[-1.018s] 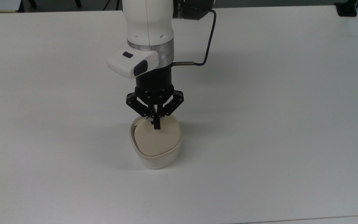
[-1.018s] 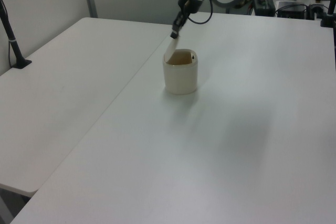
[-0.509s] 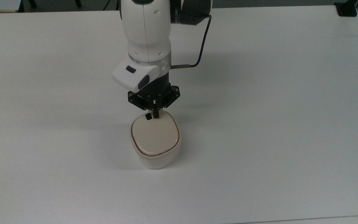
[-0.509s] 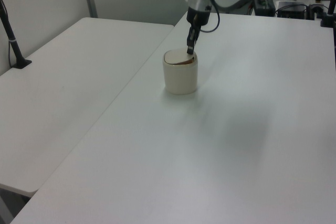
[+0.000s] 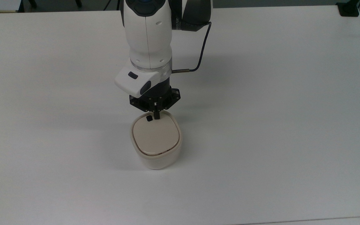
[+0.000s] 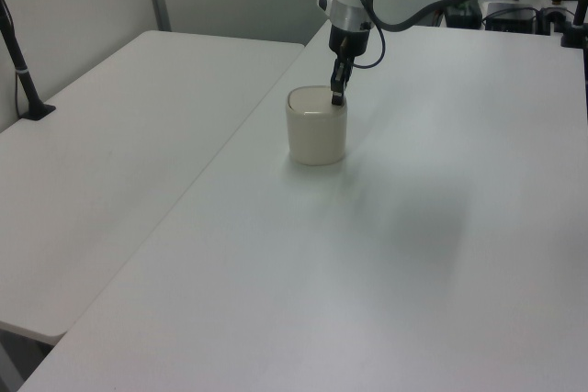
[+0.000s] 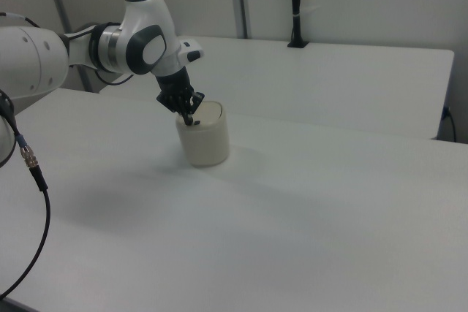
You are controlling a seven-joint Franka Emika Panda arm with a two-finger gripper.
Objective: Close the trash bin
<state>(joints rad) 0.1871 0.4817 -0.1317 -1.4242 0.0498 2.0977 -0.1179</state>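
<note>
On the white table [image 5: 261, 93] my closed pincer [image 5: 157, 117] has pressed the bin [image 5: 156, 156] lid [image 5: 155, 137] from tilted to flat — bin looks shut — leaving only withdrawal

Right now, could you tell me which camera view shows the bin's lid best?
The top view: the lid faces the camera, lying flat in the trash bin. The left view and right view catch it at a slant, as a flattened oval partly behind the gripper.
</note>
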